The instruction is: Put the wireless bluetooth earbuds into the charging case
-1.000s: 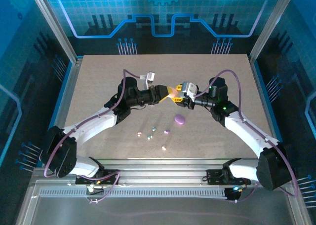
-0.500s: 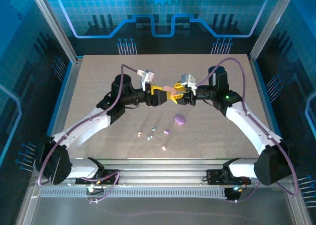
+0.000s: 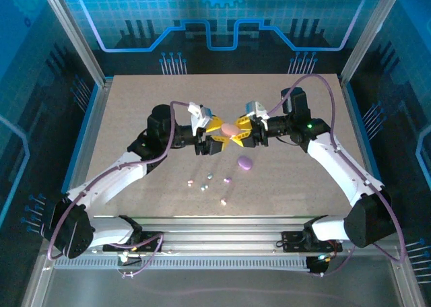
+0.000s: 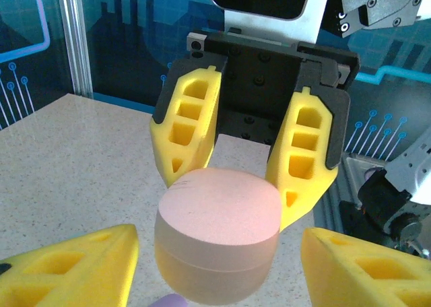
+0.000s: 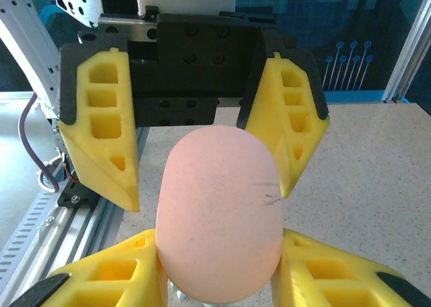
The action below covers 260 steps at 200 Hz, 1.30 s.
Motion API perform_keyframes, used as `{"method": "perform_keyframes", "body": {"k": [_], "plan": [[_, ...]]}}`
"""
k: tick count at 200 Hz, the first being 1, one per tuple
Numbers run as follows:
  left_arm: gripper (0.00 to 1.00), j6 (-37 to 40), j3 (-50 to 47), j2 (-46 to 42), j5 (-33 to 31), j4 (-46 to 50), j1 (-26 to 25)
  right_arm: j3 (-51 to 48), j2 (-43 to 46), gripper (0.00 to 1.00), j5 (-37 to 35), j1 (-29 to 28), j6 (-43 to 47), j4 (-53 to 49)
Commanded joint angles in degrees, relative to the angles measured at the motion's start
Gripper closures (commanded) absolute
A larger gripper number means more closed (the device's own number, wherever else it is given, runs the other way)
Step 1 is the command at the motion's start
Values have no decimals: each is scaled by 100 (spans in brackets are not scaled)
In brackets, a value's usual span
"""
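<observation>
Top camera: I could not resolve the tiny pastel earbuds [image 3: 210, 176]; their shapes were too small to tell. Yellow foam fingers [image 3: 215, 126] partly covered the pink oval plastic case [image 3: 230, 128]. Left wrist camera: the bottom edge cut off a pale purple scrap [image 4: 168, 301], which I could not identify. Right wrist camera: the case's near end was just inside the frame.

Pink oval case [image 4: 219, 216] pinched by right hand [image 4: 233, 194], left hand [image 4: 217, 234] spread wide, speckled tabletop [image 4: 67, 152]
</observation>
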State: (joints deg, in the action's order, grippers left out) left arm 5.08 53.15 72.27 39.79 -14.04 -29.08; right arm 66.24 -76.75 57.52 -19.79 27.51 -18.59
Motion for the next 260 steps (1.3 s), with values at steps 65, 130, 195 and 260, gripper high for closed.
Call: {"method": "perform_keyframes", "body": {"k": [65,130,195,260], "plan": [[42,628,-47,-8,29,-70,-164,63,27,60,174,28,-77,145],[50,499,-59,72,77,-115,-185,-7,29,60,146,8,-61,220],[48,370,-41,147,173,-157,-183,-137,74,59,54,-24,-141,486],[51,282,29,147,311,-178,-179,-111,33,58,-1,-68,53,310]]}}
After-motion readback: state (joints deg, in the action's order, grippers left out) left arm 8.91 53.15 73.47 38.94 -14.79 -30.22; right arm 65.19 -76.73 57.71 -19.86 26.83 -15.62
